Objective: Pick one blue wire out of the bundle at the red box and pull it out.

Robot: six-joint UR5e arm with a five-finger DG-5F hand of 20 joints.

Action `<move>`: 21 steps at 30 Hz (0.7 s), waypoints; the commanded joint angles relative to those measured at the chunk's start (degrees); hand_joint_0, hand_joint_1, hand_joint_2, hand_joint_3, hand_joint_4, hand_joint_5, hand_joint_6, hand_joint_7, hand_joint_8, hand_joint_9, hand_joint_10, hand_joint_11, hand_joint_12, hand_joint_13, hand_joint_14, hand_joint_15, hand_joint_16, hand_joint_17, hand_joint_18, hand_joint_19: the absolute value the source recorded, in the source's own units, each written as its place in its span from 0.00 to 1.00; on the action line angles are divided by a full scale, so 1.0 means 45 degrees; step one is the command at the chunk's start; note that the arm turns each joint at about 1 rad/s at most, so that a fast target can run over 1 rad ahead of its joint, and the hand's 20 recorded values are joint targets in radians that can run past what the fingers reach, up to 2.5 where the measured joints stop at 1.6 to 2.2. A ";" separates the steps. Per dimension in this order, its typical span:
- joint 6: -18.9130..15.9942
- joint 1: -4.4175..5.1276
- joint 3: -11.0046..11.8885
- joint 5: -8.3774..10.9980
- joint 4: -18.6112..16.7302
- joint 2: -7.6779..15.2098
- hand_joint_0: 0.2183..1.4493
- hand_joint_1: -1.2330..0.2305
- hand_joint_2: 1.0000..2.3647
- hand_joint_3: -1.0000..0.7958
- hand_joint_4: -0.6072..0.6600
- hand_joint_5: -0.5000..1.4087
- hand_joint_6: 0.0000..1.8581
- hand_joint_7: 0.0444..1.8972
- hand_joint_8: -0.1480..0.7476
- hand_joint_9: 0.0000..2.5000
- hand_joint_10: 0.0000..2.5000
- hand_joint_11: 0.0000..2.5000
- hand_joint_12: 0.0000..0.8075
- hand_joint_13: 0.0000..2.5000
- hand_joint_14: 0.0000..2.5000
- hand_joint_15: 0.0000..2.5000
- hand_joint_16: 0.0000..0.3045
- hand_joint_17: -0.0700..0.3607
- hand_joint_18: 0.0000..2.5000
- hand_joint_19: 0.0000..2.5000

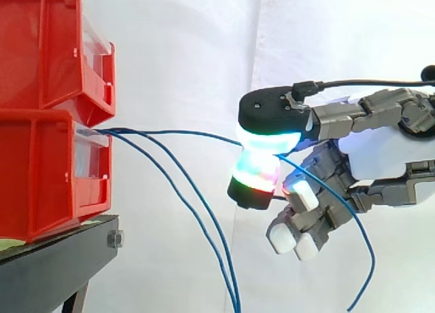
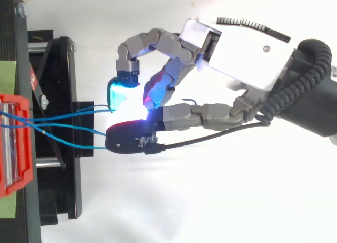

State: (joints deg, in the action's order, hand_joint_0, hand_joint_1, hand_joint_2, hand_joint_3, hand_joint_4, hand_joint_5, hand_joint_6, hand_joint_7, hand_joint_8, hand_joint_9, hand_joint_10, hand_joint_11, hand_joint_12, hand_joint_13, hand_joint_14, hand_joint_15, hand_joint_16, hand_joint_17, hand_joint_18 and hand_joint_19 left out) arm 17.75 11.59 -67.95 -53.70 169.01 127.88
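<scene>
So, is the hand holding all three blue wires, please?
No, the hand pinches one blue wire; the other two hang loose from the red bin.

The bins (image 1: pixel 41 170) are glossy red plastic; the wire (image 1: pixel 183 132) has a smooth blue coat. The stand (image 1: pixel 61 255) looks matt black metal.

You find no text, number or sign you can read here. Out past the hand's (image 2: pixel 242 48) fingertips, a small red tag (image 2: pixel 34 80) on the black stand (image 2: pixel 63 190) bears a white mark, too small to make out.
</scene>
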 commanded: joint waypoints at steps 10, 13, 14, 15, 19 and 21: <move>0.0000 0.0003 0.0002 0.0001 0.0000 0.0001 0.31 0.32 0.00 0.52 0.50 0.22 0.47 0.64 0.50 0.55 0.01 0.27 0.53 0.41 0.01 0.18 0.20 0.48 0.35 0.23; 0.0000 0.0003 0.0002 0.0001 0.0000 0.0001 0.31 0.32 0.00 0.52 0.49 0.23 0.47 0.64 0.51 0.55 0.01 0.27 0.54 0.41 0.01 0.18 0.20 0.47 0.35 0.23; 0.0000 0.0003 0.0002 0.0001 0.0000 0.0001 0.31 0.32 0.00 0.52 0.50 0.23 0.47 0.64 0.50 0.54 0.01 0.27 0.53 0.41 0.01 0.18 0.20 0.48 0.35 0.23; 0.0000 0.0003 0.0002 0.0001 0.0000 0.0001 0.31 0.32 0.00 0.52 0.49 0.23 0.47 0.64 0.51 0.54 0.01 0.27 0.53 0.41 0.01 0.18 0.20 0.48 0.35 0.23; 0.0000 0.0003 0.0002 0.0001 0.0000 0.0001 0.31 0.32 0.00 0.52 0.50 0.23 0.47 0.65 0.51 0.55 0.01 0.27 0.53 0.41 0.01 0.18 0.20 0.47 0.35 0.23; 0.0000 0.0003 0.0002 0.0001 0.0000 0.0001 0.31 0.32 0.00 0.52 0.49 0.23 0.47 0.65 0.51 0.54 0.01 0.27 0.53 0.41 0.01 0.18 0.20 0.47 0.35 0.23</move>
State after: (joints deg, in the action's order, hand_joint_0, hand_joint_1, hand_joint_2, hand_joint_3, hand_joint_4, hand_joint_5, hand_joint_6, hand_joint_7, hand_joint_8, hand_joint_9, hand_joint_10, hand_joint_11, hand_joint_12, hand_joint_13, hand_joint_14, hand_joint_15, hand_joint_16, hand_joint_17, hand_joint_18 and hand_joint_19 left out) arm 17.75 11.60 -67.95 -53.70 169.01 127.88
